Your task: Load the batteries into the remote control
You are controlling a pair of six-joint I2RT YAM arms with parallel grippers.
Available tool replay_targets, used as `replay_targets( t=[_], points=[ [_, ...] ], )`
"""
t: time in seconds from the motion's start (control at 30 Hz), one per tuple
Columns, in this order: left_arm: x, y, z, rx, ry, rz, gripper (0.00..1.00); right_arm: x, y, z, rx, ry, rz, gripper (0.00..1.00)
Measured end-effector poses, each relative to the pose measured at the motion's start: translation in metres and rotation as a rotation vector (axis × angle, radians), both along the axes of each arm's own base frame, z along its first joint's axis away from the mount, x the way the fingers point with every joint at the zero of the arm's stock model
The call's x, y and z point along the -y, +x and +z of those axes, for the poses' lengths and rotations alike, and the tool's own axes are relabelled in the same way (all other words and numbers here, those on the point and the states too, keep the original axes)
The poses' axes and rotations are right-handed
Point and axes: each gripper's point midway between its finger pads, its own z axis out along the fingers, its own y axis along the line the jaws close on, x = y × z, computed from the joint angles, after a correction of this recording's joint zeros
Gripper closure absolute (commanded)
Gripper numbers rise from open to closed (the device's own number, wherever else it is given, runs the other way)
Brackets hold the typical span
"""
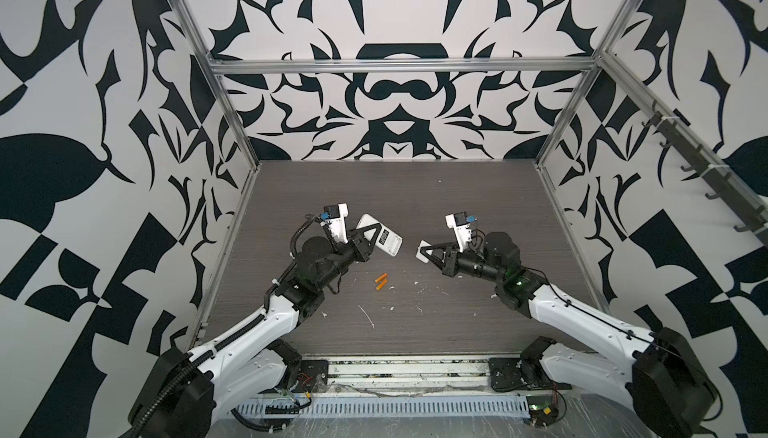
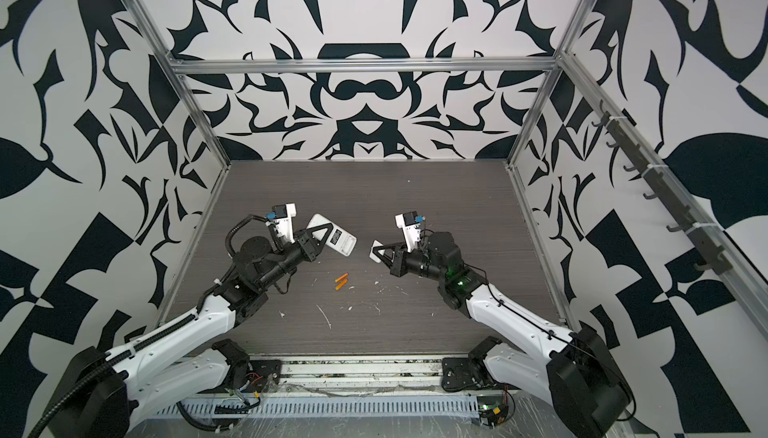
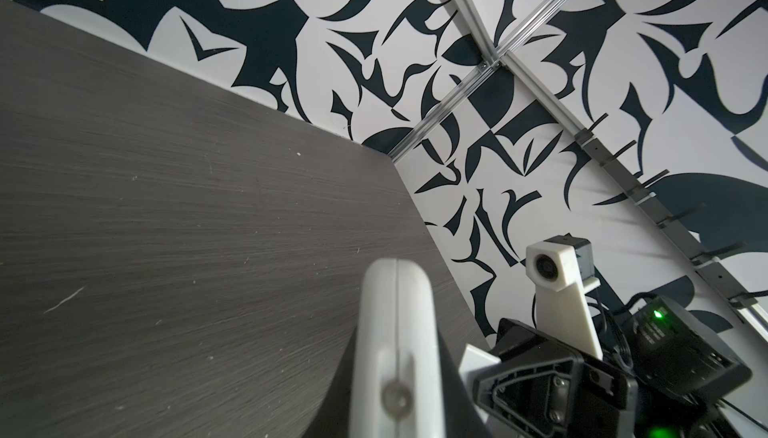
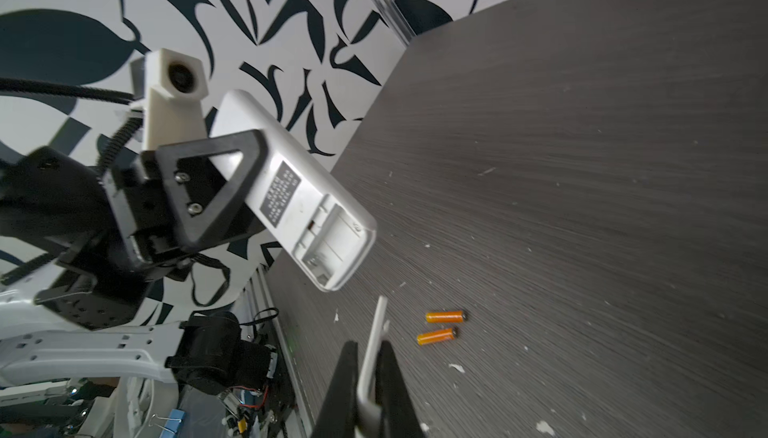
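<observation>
My left gripper (image 1: 375,235) is shut on the remote control (image 1: 385,243), holding it above the table with its plain white back and dark label up. In the right wrist view the remote control (image 4: 307,207) shows an open, empty battery bay (image 4: 332,244) at its free end. My right gripper (image 1: 424,253) is shut on a thin white cover plate (image 4: 376,323), a short way right of the remote. Two orange batteries (image 1: 382,278) (image 1: 380,286) lie side by side on the table between and in front of both grippers, also seen as batteries (image 4: 444,316).
White paint flecks (image 1: 368,316) are scattered over the dark wood table (image 1: 415,199) near its front. Patterned walls with aluminium posts close in three sides. A hook rail (image 1: 702,165) runs along the right wall.
</observation>
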Motion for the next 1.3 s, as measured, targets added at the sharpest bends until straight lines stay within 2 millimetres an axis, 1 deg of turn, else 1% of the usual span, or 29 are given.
replay_targets(
  t=[0.07,0.13,0.27,0.4,0.87,1.03,1.2,1.3],
  points=[
    [-0.001,0.0,-0.002,-0.005,0.005,0.002,0.95,0.002,0.005,-0.017,-0.04,-0.029,-0.012,1.0],
    [-0.002,0.0,-0.003,-0.009,0.007,0.005,0.95,0.004,0.01,-0.039,-0.096,-0.062,-0.021,1.0],
    [-0.003,-0.001,-0.006,-0.011,0.013,0.006,0.95,0.006,0.011,-0.081,-0.204,-0.12,-0.022,1.0],
    [-0.004,-0.001,-0.011,-0.023,0.025,0.007,0.95,0.005,0.01,-0.104,-0.259,-0.147,-0.013,1.0],
    [-0.001,0.0,-0.021,-0.047,0.04,-0.008,0.95,0.001,0.012,-0.141,-0.339,-0.151,0.017,1.0],
    [0.0,0.0,-0.021,-0.043,0.038,-0.011,0.95,-0.001,0.012,-0.147,-0.356,-0.14,0.028,1.0],
    [-0.001,-0.001,-0.026,-0.051,0.043,-0.011,0.94,-0.002,0.012,-0.152,-0.374,-0.136,0.033,1.0],
    [-0.001,-0.002,-0.026,-0.05,0.042,-0.012,0.94,-0.002,0.012,-0.157,-0.386,-0.139,0.034,0.97]
  ],
)
